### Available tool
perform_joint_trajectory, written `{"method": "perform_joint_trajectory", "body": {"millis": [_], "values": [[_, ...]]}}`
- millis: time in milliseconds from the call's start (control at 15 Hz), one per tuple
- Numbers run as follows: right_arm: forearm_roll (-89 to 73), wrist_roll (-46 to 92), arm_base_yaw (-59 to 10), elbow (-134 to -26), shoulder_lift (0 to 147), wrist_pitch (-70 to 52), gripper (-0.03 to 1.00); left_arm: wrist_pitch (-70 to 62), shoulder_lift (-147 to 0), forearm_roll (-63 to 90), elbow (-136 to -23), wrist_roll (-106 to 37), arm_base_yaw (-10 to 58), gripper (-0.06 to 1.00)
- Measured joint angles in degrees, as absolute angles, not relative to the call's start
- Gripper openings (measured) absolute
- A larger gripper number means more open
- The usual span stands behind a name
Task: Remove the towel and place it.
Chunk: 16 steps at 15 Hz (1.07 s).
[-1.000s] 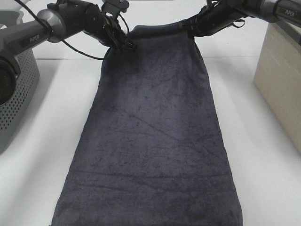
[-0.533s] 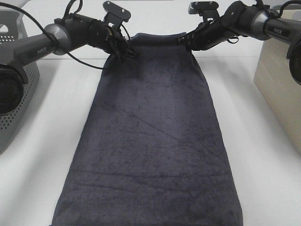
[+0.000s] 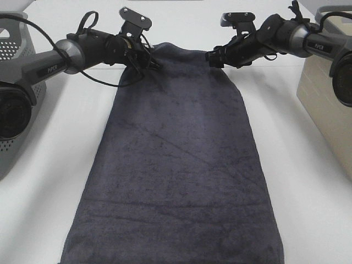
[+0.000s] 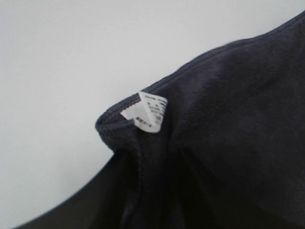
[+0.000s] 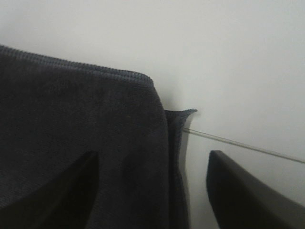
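Towel [image 3: 179,165] lies spread flat and lengthwise on the white table [image 3: 308,181], its near end running off the lower edge of the high view, its far end between the two arms. Left gripper [image 3: 151,59] sits at the far corner of the towel on its own side; that corner is bunched and slightly raised, with the small white tag [image 4: 145,112] turned up. The wrist view there shows the fingers only faintly, as dark shapes at the fold, but that gripper is parted, not clamped on the cloth. Right gripper [image 5: 152,191] is at the opposite far corner with its jaws standing apart, one finger over the cloth and one over bare table, the towel's edge lying between them and pinched by neither. Grey perforated basket [image 3: 14,110] stands well off the towel's left side, beige bin [image 3: 327,93] off its right. My reading: the laying-down is nearly done and this is the release. To do it well, both grippers should let go fully before rising, then lift straight up off the towel so no terry loops snag and drag the far edge. The bunched tag corner looks likeliest to catch.
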<state>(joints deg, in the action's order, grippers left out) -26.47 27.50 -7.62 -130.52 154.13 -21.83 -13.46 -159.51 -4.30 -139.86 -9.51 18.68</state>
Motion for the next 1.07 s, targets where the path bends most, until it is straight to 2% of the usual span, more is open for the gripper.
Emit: {"method": "perform_joint_trajectory", "body": {"millis": [67, 133, 200, 400, 1067], "values": [[-26.47, 27.5, -7.62, -130.52, 154.13, -21.83, 0.7, -13.18, -159.51, -4.13, -139.86, -8.02, 18.22, 0.51], [-26.47, 27.5, -7.62, -130.52, 154.13, -21.83, 0.72, -12.95, -159.51, -4.01, -139.86, -6.47, 17.65, 0.62], [-26.47, 27.5, -7.62, -130.52, 154.13, -21.72, 0.73, -12.95, -159.57, -3.95, -139.86, -5.33, 17.19, 0.67], [-26.47, 27.5, -7.62, -130.52, 154.01, -20.05, 0.73, -12.95, -159.57, -3.95, -139.86, -4.76, 17.02, 0.7], [-26.47, 27.56, -7.62, -130.52, 156.42, -5.21, 0.68, -16.21, -157.91, -1.72, -139.86, -4.53, 17.07, 0.7]]}}
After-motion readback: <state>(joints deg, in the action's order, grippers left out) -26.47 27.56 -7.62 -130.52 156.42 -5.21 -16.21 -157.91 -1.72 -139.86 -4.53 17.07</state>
